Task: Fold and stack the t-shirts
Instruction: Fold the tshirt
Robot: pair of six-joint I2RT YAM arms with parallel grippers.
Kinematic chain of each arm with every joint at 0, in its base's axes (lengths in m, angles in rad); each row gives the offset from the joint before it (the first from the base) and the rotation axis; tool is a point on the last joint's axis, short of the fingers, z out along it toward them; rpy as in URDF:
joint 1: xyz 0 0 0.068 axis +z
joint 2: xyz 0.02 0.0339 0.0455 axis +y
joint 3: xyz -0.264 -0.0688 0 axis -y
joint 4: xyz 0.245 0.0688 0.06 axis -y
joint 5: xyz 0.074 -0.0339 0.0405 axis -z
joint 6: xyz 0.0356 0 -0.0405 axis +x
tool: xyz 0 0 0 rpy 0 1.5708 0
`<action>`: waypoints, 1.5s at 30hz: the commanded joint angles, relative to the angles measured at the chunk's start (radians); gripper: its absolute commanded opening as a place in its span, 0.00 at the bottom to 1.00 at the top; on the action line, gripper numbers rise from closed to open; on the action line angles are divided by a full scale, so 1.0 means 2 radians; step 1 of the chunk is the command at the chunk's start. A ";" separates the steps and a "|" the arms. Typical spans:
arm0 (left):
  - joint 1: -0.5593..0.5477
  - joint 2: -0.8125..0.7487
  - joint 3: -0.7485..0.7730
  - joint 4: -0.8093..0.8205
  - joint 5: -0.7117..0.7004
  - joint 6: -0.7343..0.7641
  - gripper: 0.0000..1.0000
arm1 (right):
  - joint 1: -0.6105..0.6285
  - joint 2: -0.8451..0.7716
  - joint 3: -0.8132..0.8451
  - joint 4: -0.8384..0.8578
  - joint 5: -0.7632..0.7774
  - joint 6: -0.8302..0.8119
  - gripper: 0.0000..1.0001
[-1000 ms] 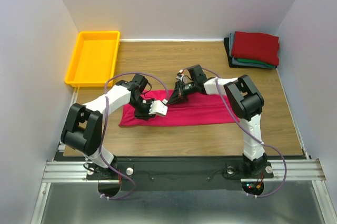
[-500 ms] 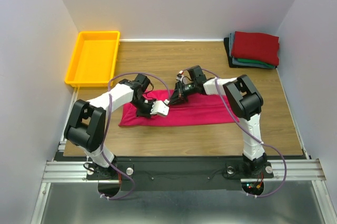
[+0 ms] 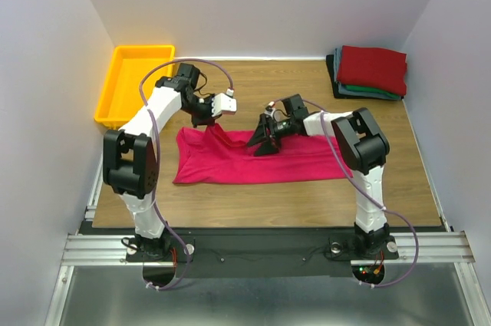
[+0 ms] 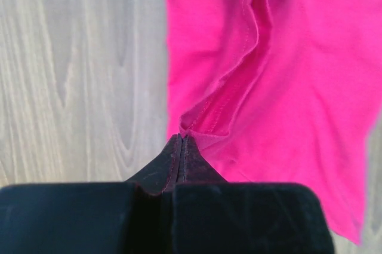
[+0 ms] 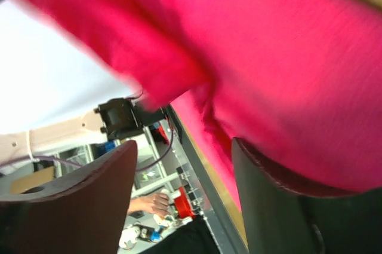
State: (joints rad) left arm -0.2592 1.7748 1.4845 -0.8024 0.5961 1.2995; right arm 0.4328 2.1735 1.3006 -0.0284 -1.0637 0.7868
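Note:
A crimson t-shirt lies spread across the middle of the table. My left gripper is above its far-left part, shut on a pinched fold of the shirt's hemmed edge, which rises to the closed tips. My right gripper rests low over the shirt's middle, jaws spread wide. In the right wrist view the crimson cloth lies behind the fingers, with nothing between the jaws. A stack of folded t-shirts, dark red on top of teal-green and dark ones, sits at the back right corner.
A yellow tray stands at the back left, close to the left arm. White walls close in the table on three sides. Bare wood lies behind the shirt, between tray and stack.
My left gripper shut on the shirt's edge and lifted it up and back. My right gripper opened and let go of the cloth, shifting slightly right.

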 commanded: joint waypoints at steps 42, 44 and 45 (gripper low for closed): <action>-0.099 -0.063 -0.193 0.068 -0.059 -0.067 0.42 | -0.194 -0.117 0.157 -0.431 0.196 -0.458 0.58; -0.097 -0.085 -0.194 0.065 -0.056 -0.076 0.48 | -0.203 -0.113 0.166 -0.435 0.223 -0.469 0.55; -0.096 -0.097 -0.190 0.063 -0.041 -0.081 0.48 | -0.203 -0.110 0.167 -0.436 0.234 -0.475 0.54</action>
State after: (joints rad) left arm -0.4576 1.6630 1.1072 -0.6857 0.4908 1.1973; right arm 0.0490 1.9697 1.5822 -0.8417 -0.7292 -0.0647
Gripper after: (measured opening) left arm 0.465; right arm 0.564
